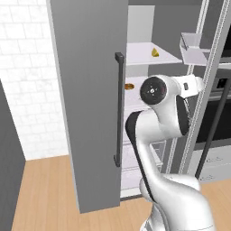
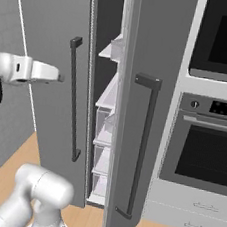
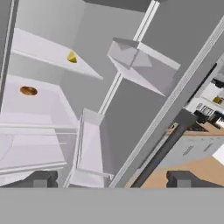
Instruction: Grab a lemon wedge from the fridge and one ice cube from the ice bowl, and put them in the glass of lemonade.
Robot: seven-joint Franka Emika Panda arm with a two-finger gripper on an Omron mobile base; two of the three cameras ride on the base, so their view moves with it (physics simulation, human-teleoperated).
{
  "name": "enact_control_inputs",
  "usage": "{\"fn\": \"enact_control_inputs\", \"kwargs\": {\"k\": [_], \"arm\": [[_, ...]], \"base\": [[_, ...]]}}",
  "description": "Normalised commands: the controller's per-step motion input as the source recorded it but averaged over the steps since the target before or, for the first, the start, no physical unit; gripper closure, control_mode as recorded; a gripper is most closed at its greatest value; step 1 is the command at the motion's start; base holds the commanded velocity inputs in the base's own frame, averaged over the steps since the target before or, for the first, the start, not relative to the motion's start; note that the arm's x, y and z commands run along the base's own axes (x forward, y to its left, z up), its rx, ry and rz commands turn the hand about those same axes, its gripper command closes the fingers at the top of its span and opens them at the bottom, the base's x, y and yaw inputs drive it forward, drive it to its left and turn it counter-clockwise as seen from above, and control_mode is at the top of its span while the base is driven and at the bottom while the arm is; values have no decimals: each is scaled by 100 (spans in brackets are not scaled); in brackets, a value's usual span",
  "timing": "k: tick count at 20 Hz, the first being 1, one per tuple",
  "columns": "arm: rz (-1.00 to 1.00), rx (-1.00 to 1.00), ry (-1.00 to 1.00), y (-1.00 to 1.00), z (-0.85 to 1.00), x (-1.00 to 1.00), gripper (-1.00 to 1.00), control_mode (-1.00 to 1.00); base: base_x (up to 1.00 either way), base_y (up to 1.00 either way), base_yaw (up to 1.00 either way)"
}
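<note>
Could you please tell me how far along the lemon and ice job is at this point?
Done: the fridge doors stand ajar. In hand: nothing yet; the gripper is open and empty, facing the shelves. The lemon wedge lies untouched on an upper shelf, above an orange-brown item. Left: grab the wedge, then fetch the ice cube and put both in the lemonade.

We see a flat orange-brown round item [image 3: 28,91] lying on a white shelf, one level below the top shelf. To the right stands a built-in grey wall oven with a dark glass door [image 2: 208,155], two pale drawers [image 2: 194,211] beneath it. Light wooden plank flooring [image 1: 47,194] meets a white tiled wall [image 1: 27,85].
</note>
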Motion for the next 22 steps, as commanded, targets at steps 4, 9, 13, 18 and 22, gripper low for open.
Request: {"fn": "enact_control_inputs", "kwargs": {"k": [4,9,13,18,22], "arm": [[-9,-14,4,-4,-49,75,-100,-100],[-13,-17,28,-33,-16,89,-100,-100],[-15,-6,23,-55,-18,23,-100,-100],[-12,-2,7,-52,-68,15,-100,-100],[-12,-2,4,-49,-31,25,-100,-100]], "base": [[0,0,0],[0,0,0],[0,0,0],[0,0,0],[0,0,0]]}}
